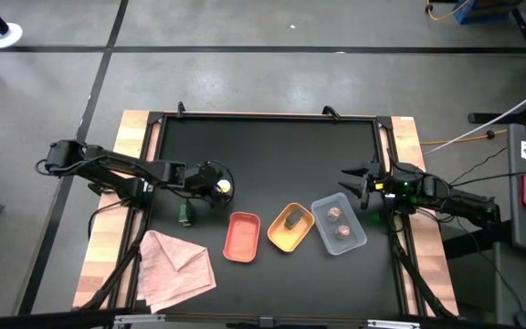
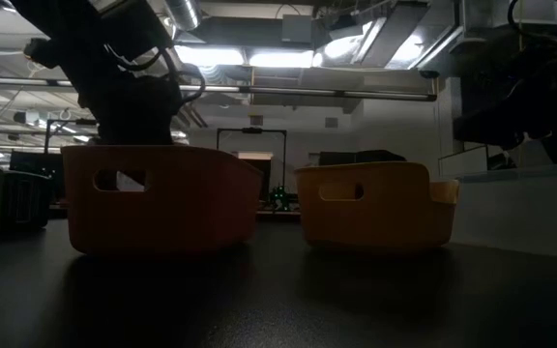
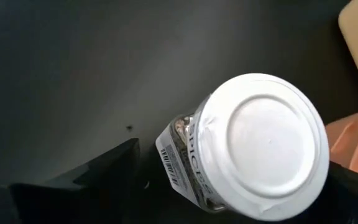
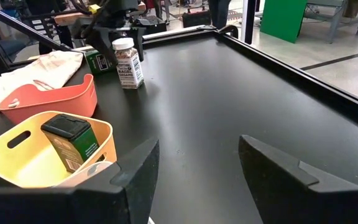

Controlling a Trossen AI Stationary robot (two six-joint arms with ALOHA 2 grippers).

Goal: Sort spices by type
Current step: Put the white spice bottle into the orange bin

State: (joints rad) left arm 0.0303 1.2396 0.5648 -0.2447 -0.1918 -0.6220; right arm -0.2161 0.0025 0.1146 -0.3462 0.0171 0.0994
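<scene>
Jars sit in different spots on the black table (image 1: pixel 272 155): the white-capped jar (image 4: pixel 127 62) stands upright near the red tray (image 1: pixel 242 236), with the left gripper (image 1: pixel 215 183) right above it, and that gripper is open. 1 dark green jar (image 1: pixel 186 215) stands next to it, another dark green jar (image 1: pixel 293 220) is in the yellow tray (image 1: pixel 281 240), and 2 pinkish-brown jars (image 1: pixel 339 223) are in the grey tray (image 1: pixel 359 239). The right gripper (image 1: pixel 365 187) waits open near the grey tray, holding nothing.
</scene>
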